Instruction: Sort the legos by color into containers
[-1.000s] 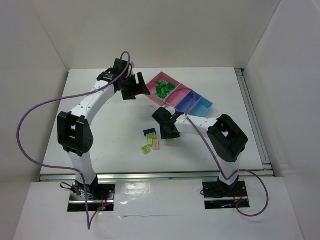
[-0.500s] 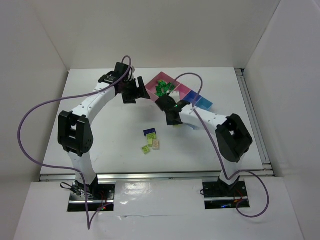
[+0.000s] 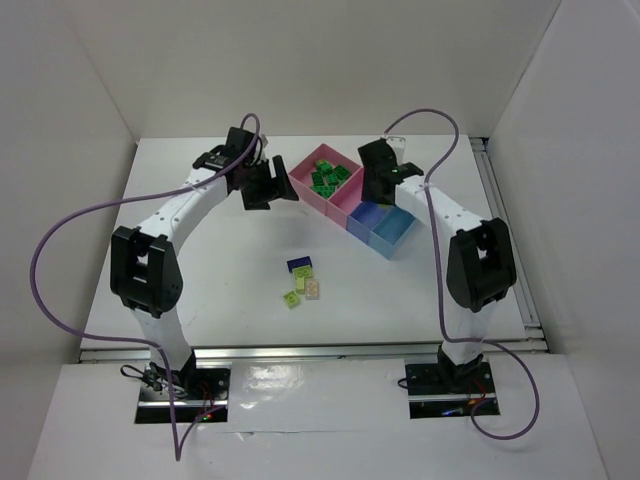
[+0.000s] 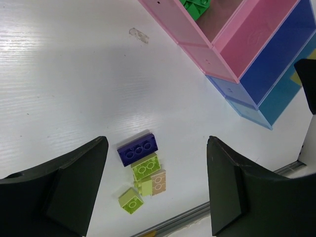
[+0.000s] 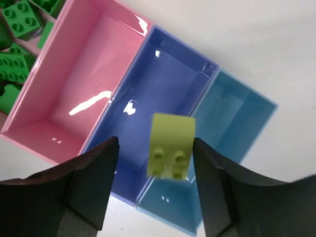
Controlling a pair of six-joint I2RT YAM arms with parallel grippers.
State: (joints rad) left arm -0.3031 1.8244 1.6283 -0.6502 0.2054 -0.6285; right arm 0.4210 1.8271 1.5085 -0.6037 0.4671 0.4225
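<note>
My right gripper hangs over the row of containers, its jaws open. A pale yellow-green lego is blurred between them, close to the right finger, with a clear gap on the left. Under it lie the violet-blue bin and the light blue bin. Several dark green legos fill the larger pink bin. My left gripper is open, high above loose legos on the table: a dark blue one, three yellow-green, and a beige one.
The smaller pink bin holds nothing. A metal rail runs along the table's near edge, just past the loose bricks. White walls enclose the table at the back and sides.
My right arm swung from beside the loose bricks to above the bins, carrying the yellow-green lego. Its jaws have since parted. The left arm barely moved.
</note>
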